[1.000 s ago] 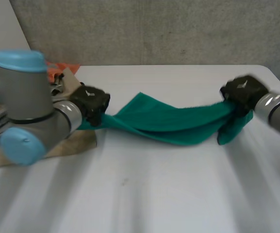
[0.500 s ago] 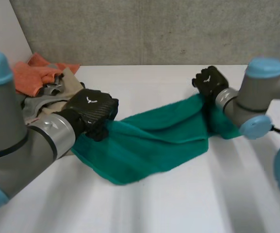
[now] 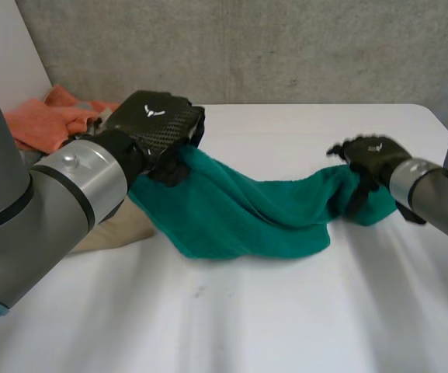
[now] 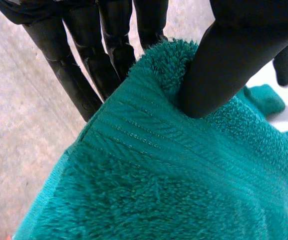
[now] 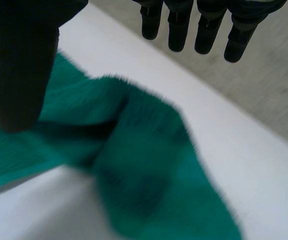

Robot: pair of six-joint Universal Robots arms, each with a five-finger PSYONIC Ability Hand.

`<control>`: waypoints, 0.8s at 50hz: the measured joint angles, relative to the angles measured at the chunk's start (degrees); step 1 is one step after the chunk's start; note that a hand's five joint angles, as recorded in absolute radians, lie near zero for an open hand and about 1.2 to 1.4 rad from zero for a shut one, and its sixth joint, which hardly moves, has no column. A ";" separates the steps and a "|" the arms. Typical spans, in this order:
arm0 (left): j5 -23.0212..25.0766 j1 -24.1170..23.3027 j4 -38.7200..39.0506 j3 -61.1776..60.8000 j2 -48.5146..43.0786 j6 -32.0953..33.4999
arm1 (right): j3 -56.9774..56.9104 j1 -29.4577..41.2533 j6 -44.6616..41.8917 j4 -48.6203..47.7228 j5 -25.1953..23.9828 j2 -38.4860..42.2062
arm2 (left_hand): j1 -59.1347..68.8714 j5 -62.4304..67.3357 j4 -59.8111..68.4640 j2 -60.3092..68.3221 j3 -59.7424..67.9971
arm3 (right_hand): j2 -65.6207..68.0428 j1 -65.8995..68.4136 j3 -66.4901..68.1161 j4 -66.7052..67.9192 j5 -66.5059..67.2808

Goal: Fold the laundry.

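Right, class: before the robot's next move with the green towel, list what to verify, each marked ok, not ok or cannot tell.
1. The left hand pinches the green towel at its edge: ok.
2. The right hand grips the other end: not ok, fingers straight, thumb apart.
3. Towel flat on the white table: not ok, bunched.
4. Towel free of the beige cloth: cannot tell.

Beige cloth (image 3: 121,231) mostly hidden behind left arm (image 3: 57,194).
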 measured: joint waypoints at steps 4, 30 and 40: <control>-0.47 -1.14 -0.60 1.56 0.27 -0.83 | 2.61 -1.09 0.50 1.65 -1.04 -0.33 | 0.00 0.00 0.00 0.00 0.00 | 3.64 3.96 3.88 3.68 3.55; -1.86 -4.34 -5.20 5.97 4.61 -2.31 | 11.04 -4.57 -5.96 5.10 -9.64 -1.25 | 0.00 0.00 0.00 0.00 0.00 | 24.59 25.77 24.96 25.38 24.72; -1.98 -5.44 -6.00 5.91 6.16 -2.63 | 10.11 -1.78 3.26 -8.22 -8.71 3.09 | 0.00 0.00 0.00 0.00 0.00 | 9.31 10.07 9.73 8.85 6.95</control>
